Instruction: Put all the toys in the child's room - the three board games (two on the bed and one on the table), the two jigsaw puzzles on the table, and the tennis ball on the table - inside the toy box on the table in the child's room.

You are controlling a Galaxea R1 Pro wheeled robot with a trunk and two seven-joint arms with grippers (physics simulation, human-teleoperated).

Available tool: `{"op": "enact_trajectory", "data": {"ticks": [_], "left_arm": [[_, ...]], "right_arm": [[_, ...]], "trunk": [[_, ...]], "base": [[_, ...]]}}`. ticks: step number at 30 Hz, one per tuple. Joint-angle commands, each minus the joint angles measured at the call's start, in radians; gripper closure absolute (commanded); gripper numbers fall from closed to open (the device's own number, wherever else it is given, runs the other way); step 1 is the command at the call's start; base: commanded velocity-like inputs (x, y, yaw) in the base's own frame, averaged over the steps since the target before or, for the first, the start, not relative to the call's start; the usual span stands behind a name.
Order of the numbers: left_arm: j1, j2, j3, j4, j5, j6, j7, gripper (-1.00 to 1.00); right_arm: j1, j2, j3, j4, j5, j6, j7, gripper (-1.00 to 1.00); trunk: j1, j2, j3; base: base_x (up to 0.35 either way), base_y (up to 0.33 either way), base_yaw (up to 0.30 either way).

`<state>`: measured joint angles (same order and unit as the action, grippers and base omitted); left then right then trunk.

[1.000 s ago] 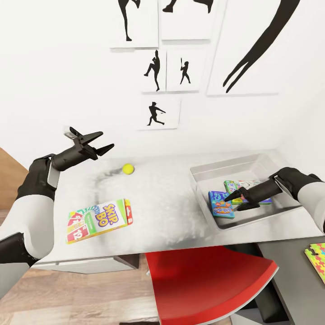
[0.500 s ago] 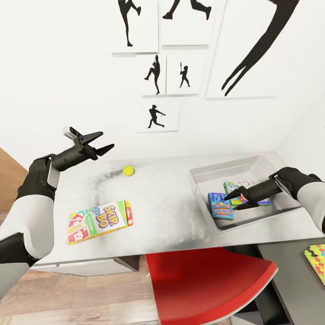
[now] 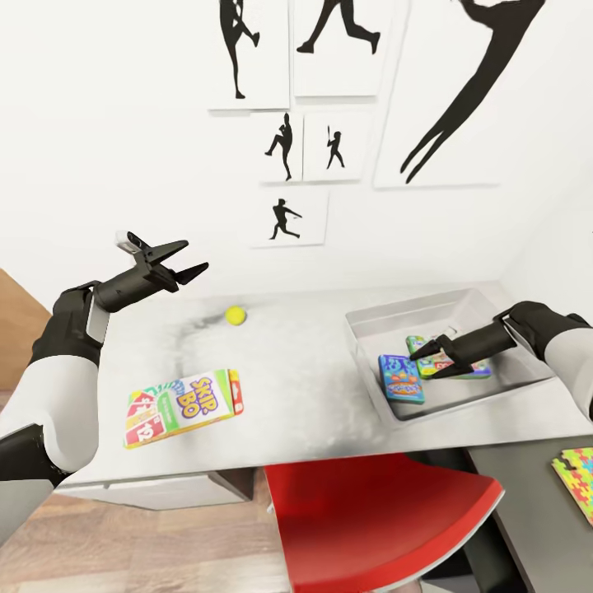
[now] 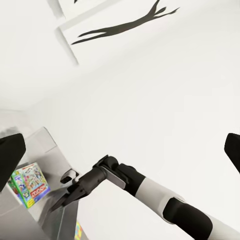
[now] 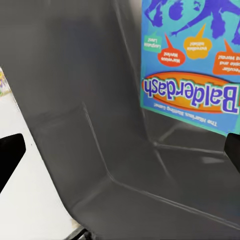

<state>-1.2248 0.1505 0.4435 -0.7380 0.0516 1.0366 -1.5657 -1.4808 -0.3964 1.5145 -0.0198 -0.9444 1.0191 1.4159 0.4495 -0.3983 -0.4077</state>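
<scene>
The toy box point(image 3: 368, 318) stands on the right part of the table point(image 3: 313, 387). Inside it lie a small blue board game point(image 3: 401, 378) and a pale green one point(image 3: 428, 367). My right gripper point(image 3: 422, 364) hovers open just over these two boxes and holds nothing. Its wrist view looks down on the blue Balderdash box point(image 5: 190, 65) and the toy box's grey wall point(image 5: 100, 150). The SKIP-BO board game point(image 3: 183, 406) lies near the table's front left. The tennis ball point(image 3: 235, 315) rests near the back edge. My left gripper point(image 3: 185, 257) is open, raised above the back left. A jigsaw puzzle point(image 3: 581, 479) lies on the lower dark unit.
A red chair point(image 3: 379, 519) is tucked under the table's front edge between my arms. A white wall with black silhouette pictures point(image 3: 287, 221) rises right behind the table. Wooden floor point(image 3: 148, 543) lies below at the left.
The whole view has shifted a little. My right gripper has edged slightly up and back over the boxes in the toy box. The left arm holds its pose.
</scene>
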Motion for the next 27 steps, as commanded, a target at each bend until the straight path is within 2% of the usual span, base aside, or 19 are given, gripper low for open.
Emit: {"op": "enact_trajectory", "data": {"ticks": [1, 8, 19, 27], "left_arm": [[-0.001, 0.0, 0.001, 0.0, -0.002, 0.011, -0.005, -1.0], [-0.001, 0.001, 0.001, 0.0, -0.002, 0.011, -0.005, -1.0], [-0.001, 0.002, 0.003, 0.0, -0.002, 0.011, -0.005, -1.0], [-0.001, 0.002, 0.003, 0.0, -0.001, 0.011, -0.005, -1.0]], "right_arm": [[-0.002, -0.001, 0.007, -0.002, -0.005, 0.007, 0.004, -1.0], [-0.006, -0.002, -0.01, -0.002, -0.005, 0.007, 0.005, -1.0], [-0.016, -0.003, -0.034, -0.002, -0.005, 0.008, 0.005, -1.0], [-0.023, -0.004, -0.073, -0.002, -0.005, 0.009, 0.003, -1.0]], "trunk": [[0.0, -0.002, 0.0], [0.0, -0.002, 0.012], [0.0, -0.002, 0.03], [0.0, -0.002, 0.043]], "base": [[-0.079, 0.0, 0.0], [-0.136, 0.0, 0.0], [-0.245, 0.0, 0.0], [-0.05, 0.0, 0.0]]}}
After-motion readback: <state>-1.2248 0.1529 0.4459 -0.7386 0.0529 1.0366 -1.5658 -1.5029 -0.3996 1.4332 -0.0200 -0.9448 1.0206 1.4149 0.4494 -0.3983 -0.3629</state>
